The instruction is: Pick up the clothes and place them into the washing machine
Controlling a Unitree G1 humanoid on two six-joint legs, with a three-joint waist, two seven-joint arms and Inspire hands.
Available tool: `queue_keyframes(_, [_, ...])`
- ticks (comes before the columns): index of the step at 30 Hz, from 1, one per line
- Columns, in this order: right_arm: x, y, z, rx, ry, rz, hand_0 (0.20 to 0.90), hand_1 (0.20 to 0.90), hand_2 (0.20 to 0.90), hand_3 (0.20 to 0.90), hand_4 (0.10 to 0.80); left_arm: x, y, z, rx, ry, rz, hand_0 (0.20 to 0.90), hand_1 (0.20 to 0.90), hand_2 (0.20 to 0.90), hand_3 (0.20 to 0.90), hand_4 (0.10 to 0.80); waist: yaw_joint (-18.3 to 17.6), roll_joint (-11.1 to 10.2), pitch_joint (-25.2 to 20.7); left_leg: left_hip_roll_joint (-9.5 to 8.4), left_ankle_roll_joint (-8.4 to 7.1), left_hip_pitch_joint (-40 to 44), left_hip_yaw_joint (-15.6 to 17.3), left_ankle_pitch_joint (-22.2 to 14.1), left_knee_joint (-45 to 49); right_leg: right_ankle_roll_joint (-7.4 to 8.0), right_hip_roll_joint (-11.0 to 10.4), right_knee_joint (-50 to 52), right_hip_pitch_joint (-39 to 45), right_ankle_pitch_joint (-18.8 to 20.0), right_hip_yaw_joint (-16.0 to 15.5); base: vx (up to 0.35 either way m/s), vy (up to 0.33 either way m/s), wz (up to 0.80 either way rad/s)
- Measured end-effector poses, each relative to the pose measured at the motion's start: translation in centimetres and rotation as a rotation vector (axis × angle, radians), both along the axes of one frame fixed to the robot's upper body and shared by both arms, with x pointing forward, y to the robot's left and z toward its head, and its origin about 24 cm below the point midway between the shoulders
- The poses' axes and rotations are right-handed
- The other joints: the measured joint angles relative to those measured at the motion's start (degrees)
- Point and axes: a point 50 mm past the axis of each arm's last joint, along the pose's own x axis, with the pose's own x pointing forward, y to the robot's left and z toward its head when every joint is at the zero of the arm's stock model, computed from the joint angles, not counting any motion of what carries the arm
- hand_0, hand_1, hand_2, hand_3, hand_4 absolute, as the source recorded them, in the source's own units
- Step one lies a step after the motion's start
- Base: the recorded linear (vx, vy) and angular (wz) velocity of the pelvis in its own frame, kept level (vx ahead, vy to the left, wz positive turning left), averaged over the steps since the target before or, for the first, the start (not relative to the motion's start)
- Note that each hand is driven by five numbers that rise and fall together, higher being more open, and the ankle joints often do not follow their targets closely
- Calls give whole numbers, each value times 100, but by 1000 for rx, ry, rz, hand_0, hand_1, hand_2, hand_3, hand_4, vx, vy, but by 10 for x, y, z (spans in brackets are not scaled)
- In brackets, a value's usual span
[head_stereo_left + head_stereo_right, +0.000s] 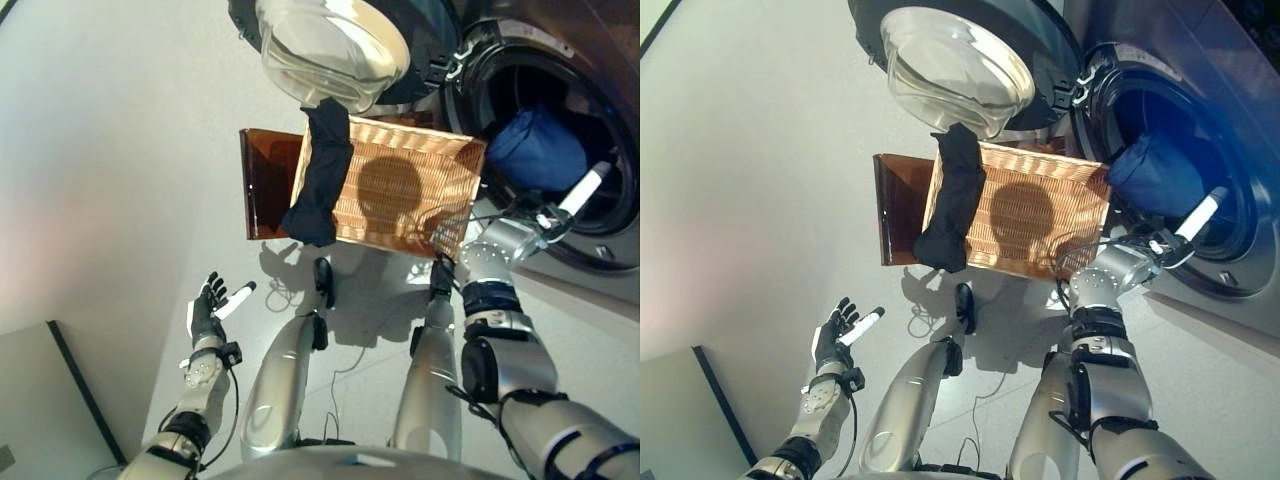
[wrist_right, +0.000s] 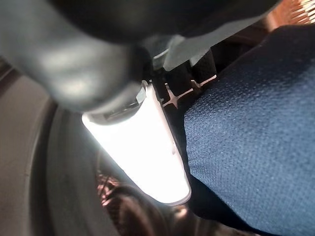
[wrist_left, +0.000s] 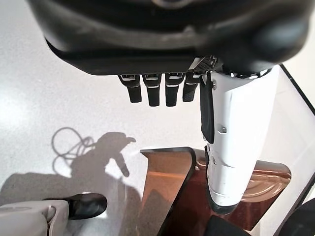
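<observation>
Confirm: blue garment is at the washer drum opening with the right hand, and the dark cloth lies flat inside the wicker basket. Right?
Not quite. The dark navy cloth hangs over the woven wicker basket's left rim, per the left eye view. The rest holds: the blue knit garment is at the washing machine's drum opening, with the right hand.

A woven wicker basket (image 1: 400, 190) stands raised above the pale floor (image 1: 120, 150). Just under it is a brown translucent piece (image 1: 265, 185), perhaps a low table.

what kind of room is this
Probably a laundry area: a front-loading washing machine stands with its door open and a blue garment in the drum, beside a wicker basket with a dark garment over its rim.
</observation>
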Motion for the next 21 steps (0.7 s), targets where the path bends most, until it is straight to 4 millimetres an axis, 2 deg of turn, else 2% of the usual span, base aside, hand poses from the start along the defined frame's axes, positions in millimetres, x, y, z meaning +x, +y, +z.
queue_keyframes(5, [3, -15, 17, -1, 25, -48, 200, 200, 200, 200, 300, -6, -1, -3, -8, 10, -11, 900, 900, 900, 900, 800, 21, 189, -135, -27, 19, 1, 108, -20, -36, 14, -14, 2, -100, 7, 140, -4, 10, -9])
queue_keyframes(10, [3, -33, 30, -7, 79, -98, 200, 200, 200, 200, 300, -6, -6, -3, -19, 1, -45, 900, 900, 900, 900, 800, 146, 402, -284, -46, 34, 15, 131, -6, -92, 99, -31, -50, -104, 48, 153, 0, 0, 0])
queue_keyframes(13, [8, -33, 36, 16, 97, -91, 200, 200, 200, 200, 300, -6, -7, -3, -24, -2, -51, 900, 900, 900, 900, 800, 151, 425, -298, -51, 30, 28, 166, 2, -128, 141, -42, -93, -108, 76, 176, 6, -2, -2])
queue_keyframes(18, [10, -46, 66, -16, 83, -112, 200, 200, 200, 200, 300, -9, -17, -3, -37, -6, -106, 900, 900, 900, 900, 800, 280, 493, -307, -127, 43, 104, 253, 51, -304, 233, -95, -90, -194, 90, 295, 19, -8, -8])
queue_keyframes(19, [9, -53, 77, -22, 76, -125, 200, 200, 200, 200, 300, -8, -19, -2, -42, -14, -117, 900, 900, 900, 900, 800, 290, 527, -298, -137, 54, 104, 260, 64, -319, 291, -109, -92, -196, 97, 296, 19, -17, 4])
queue_keyframes(21, [7, -57, 85, -22, 68, -141, 200, 200, 200, 200, 300, -8, -21, -2, -46, -18, -132, 900, 900, 900, 900, 800, 296, 584, -292, -139, 56, 106, 263, 87, -344, 309, -109, -81, -196, 85, 296, 30, -23, 6])
